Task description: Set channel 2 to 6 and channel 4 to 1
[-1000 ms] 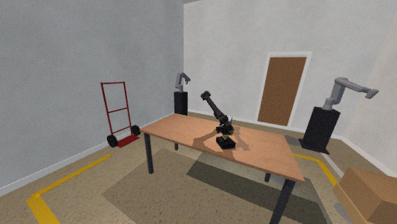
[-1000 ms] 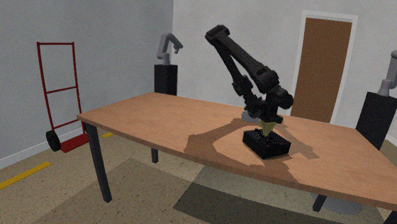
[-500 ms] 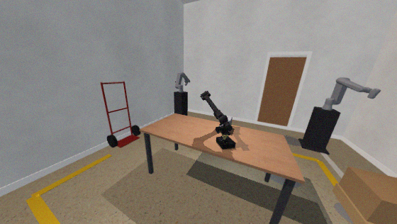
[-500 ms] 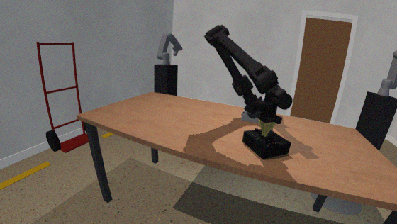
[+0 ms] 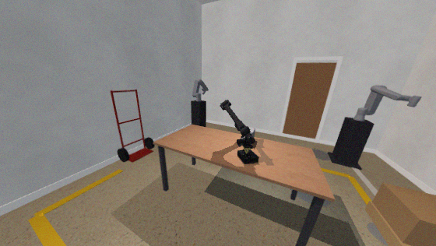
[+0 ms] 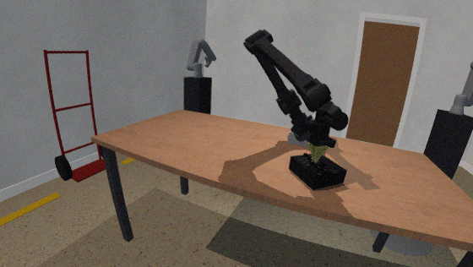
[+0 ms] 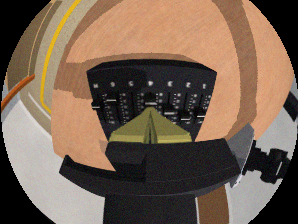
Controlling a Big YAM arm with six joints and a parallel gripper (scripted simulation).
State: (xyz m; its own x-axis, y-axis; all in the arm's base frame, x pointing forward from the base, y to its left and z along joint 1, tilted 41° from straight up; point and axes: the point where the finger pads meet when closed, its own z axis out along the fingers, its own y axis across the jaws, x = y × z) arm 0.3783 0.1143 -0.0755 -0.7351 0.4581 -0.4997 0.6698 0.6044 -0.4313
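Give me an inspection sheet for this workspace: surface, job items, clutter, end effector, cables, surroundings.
Surface: wooden table on dark legs; arm shadow falls across it around the desk.
Job items: black lighting desk flat on the table under the arm; a row of faders shows in the wrist view, levels too small to read.
Clutter: nothing seen on the table besides the desk.
End effector: end effector shut, holding nothing, its tip pointing down at the desk's fader panel; contact cannot be told.
Cables: nothing seen.
Surroundings: red hand truck by the wall, brown door, two grey arms on black pedestals, cardboard box, yellow floor tape.
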